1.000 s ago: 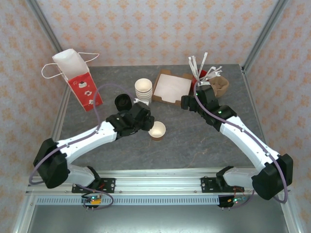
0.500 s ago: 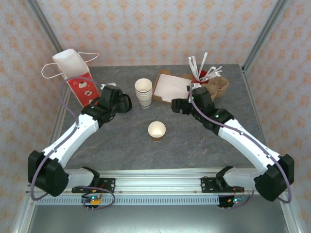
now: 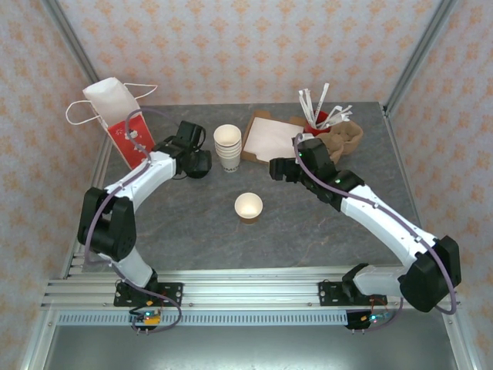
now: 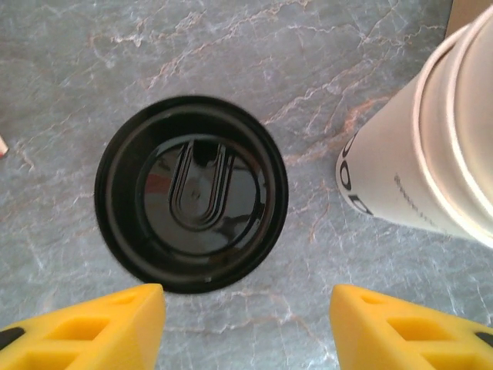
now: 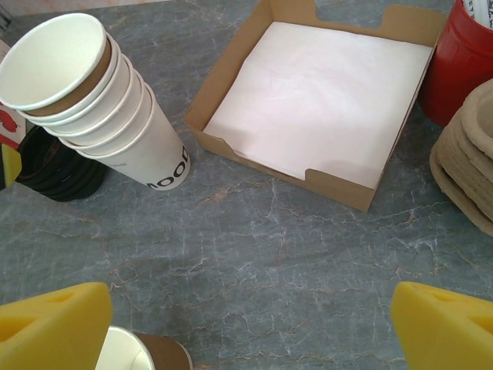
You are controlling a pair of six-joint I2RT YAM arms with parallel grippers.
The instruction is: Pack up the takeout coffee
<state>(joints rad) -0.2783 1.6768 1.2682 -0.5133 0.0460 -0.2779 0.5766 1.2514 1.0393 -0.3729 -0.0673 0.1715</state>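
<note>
Centrally, coffee cup [image 3: 248, 206], apart from released left end effector [image 4: 246, 327], released right end effector [image 5: 250, 331] nearer

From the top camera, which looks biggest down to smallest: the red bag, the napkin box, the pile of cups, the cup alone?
red bag
napkin box
pile of cups
cup alone
The bag stands tall, which may flatter it.

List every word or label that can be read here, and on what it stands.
"OOD": black letters, cut off, on the lowest cup of the cup stack.
Small grey print on that cup: too small to read.
White marks on the gift bag: too blurred to read.
</note>
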